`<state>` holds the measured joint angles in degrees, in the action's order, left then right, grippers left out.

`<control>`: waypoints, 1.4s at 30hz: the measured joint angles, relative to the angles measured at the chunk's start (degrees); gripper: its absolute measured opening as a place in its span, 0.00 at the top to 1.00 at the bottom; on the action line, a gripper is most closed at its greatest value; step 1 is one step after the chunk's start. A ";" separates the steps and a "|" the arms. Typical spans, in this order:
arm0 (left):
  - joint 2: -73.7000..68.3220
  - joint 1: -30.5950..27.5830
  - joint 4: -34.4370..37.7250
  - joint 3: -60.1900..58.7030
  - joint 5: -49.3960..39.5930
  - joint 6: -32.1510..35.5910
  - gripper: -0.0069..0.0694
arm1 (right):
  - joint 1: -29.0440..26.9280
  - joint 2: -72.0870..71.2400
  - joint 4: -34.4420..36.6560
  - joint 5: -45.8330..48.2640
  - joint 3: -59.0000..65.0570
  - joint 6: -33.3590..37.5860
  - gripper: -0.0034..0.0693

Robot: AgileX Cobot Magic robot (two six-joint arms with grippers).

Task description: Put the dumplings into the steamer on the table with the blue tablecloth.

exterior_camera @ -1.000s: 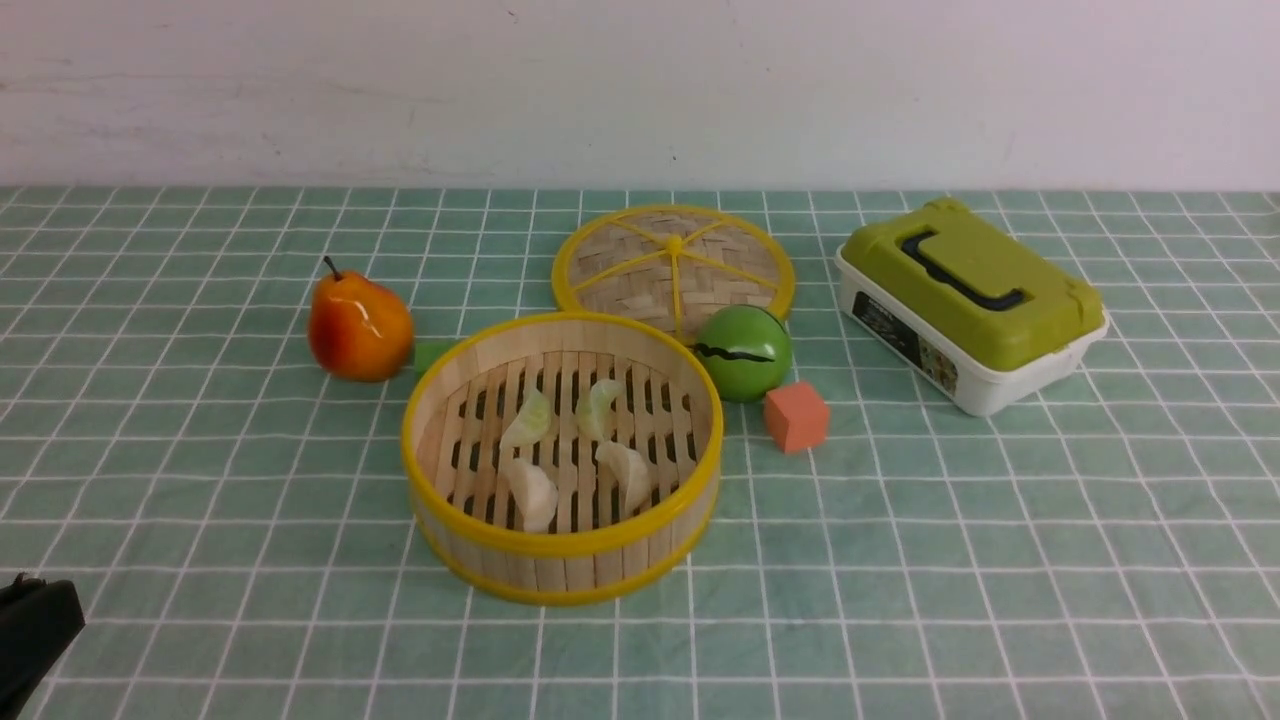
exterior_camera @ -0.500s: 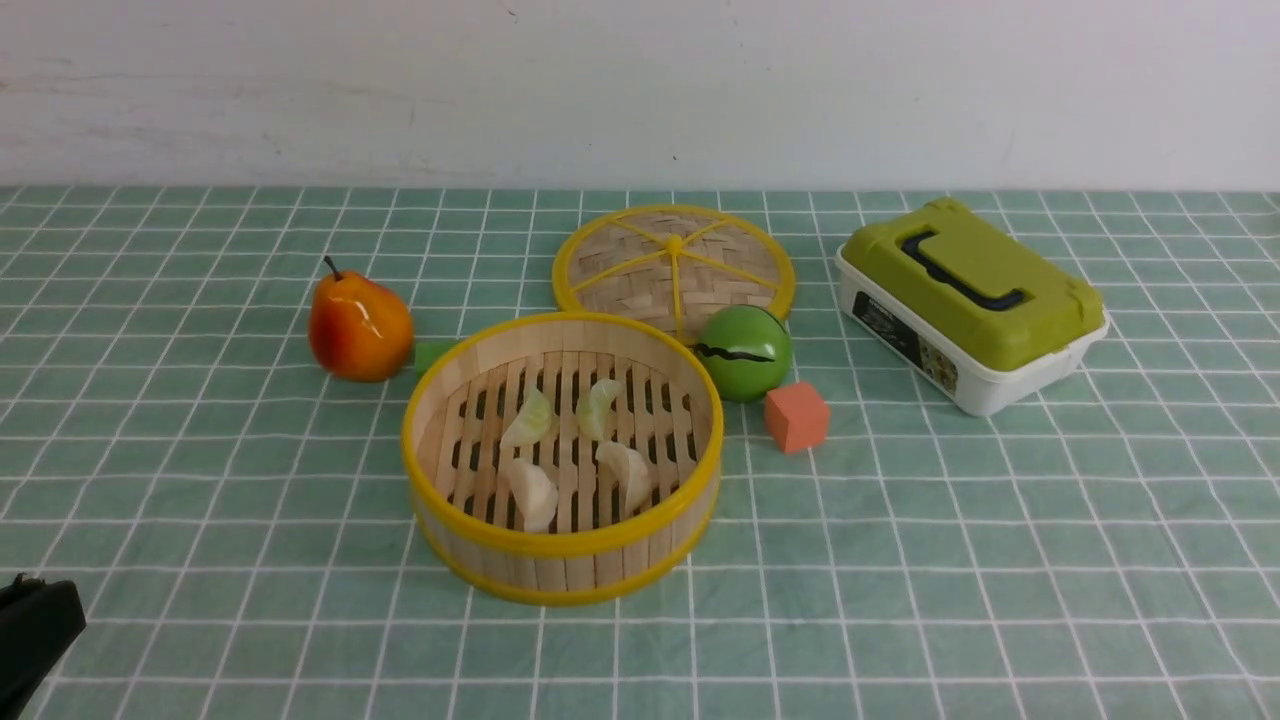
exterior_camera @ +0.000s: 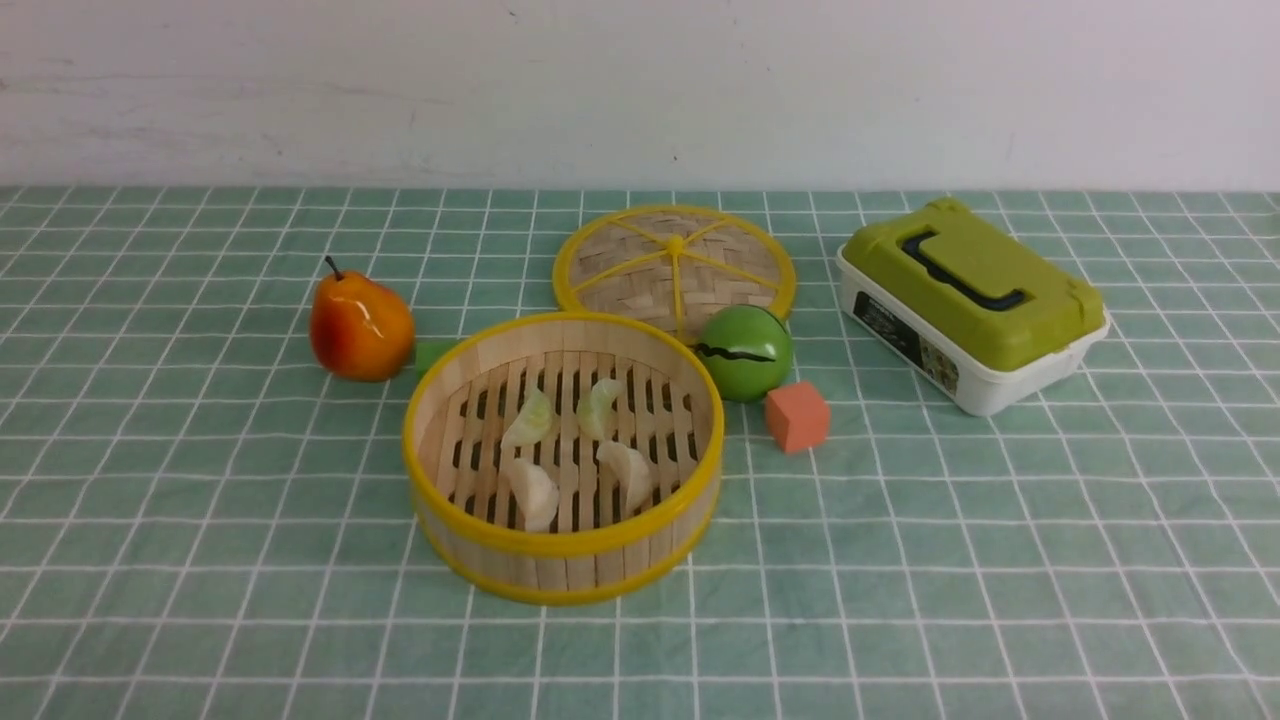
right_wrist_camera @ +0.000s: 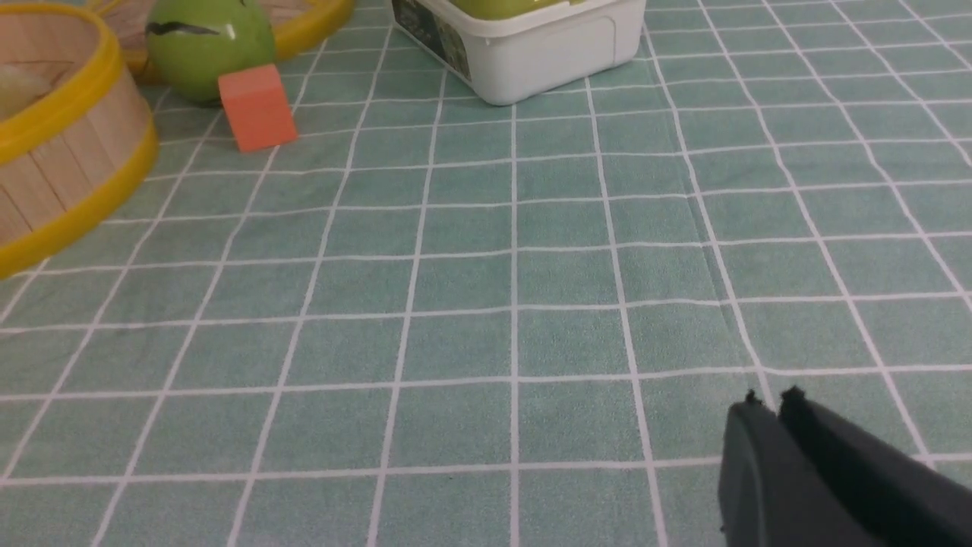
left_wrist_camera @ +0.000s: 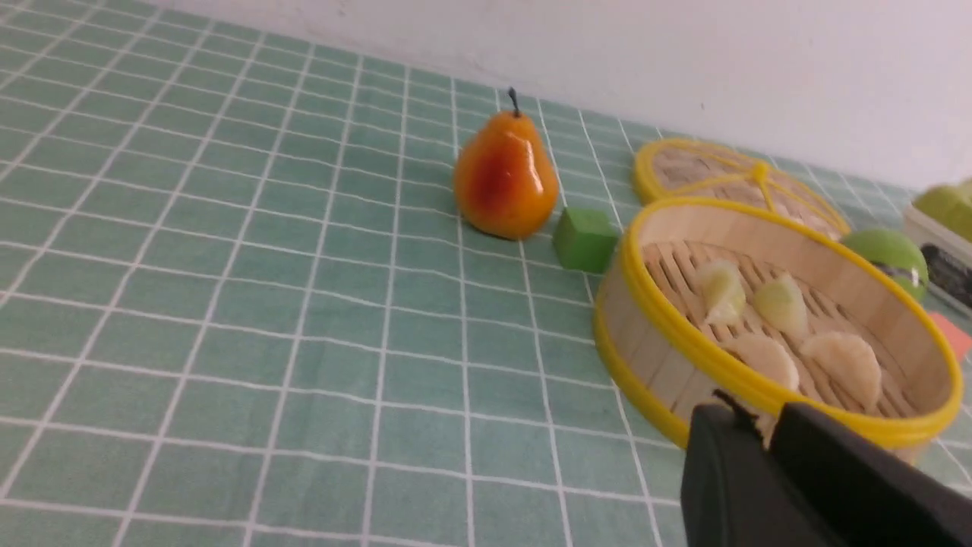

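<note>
On the blue tablecloth (left_wrist_camera: 228, 304), dumplings (left_wrist_camera: 767, 357) in the steamer (left_wrist_camera: 653, 304), just beyond the left gripper (left_wrist_camera: 767, 425).

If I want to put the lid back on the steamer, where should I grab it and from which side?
Likely the lid's left rim, from above. It lies flat behind the steamer; the steamer's wall covers its near edge and the green ball sits against its near-right edge. The left and far rim are free, and the thin yellow hoop suits a pinch better than the woven face.
</note>
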<state>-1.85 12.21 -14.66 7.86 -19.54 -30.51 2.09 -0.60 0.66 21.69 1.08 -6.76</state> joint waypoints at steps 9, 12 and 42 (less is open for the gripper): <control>2.43 -7.43 21.58 -9.36 -0.14 25.35 0.93 | 0.00 -0.01 0.06 0.00 0.00 -0.06 0.91; 2.43 -7.43 22.07 -9.57 -3.61 27.85 0.93 | 0.00 -0.01 0.12 0.00 -0.04 -0.10 0.90; 2.43 -7.43 22.19 -9.57 -3.72 30.09 0.93 | 0.00 -0.01 0.12 0.00 -0.04 -0.18 0.85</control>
<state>0.58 4.78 7.53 -1.71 -23.25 -0.43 2.09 -0.62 0.79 21.69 1.04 -6.93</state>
